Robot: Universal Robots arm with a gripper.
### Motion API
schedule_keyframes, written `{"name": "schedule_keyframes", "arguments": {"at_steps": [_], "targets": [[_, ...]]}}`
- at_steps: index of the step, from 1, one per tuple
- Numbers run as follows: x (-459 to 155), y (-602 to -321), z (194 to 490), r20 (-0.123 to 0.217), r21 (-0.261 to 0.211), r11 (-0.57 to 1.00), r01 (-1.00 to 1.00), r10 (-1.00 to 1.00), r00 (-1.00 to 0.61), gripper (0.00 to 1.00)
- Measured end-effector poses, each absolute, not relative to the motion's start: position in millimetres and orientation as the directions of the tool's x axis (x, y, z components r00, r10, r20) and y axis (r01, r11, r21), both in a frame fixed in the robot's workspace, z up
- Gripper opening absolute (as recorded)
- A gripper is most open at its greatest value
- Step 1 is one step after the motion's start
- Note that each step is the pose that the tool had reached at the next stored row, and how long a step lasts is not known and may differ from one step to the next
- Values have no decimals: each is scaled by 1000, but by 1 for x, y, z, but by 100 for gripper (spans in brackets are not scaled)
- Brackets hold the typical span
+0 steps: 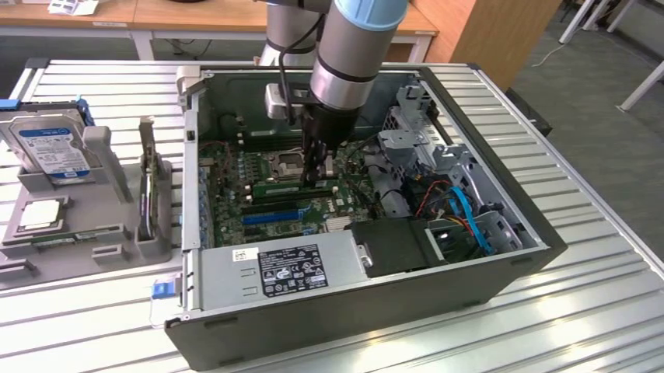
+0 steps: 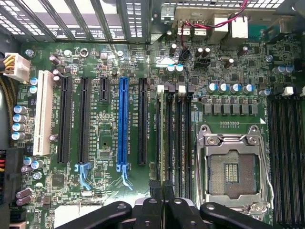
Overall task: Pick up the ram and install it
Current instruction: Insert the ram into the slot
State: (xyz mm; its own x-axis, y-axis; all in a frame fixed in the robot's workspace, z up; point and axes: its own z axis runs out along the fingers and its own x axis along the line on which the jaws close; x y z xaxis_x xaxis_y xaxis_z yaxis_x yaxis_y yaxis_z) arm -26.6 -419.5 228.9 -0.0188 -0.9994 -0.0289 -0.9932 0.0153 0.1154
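The ram is a long thin green stick standing on edge among the motherboard's memory slots, beside the empty processor socket. In the wrist view the ram shows edge-on in the memory slot nearest the blue expansion slot. My gripper reaches straight down into the open case onto the stick's top edge. Its black fingertips are pressed together around that edge, so the gripper is shut on the ram. I cannot tell how deep the stick sits in the slot.
The open computer case holds a power supply, drive cage and blue and orange cables. In the exterior view's left, a grey parts tray carries a hard drive, a square silver processor and an upright card.
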Motion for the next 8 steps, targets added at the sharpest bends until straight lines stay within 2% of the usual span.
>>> {"name": "schedule_keyframes", "arguments": {"at_steps": [8], "targets": [[-26,-419,229,-29,117,17,-993,-999,-20,11]]}}
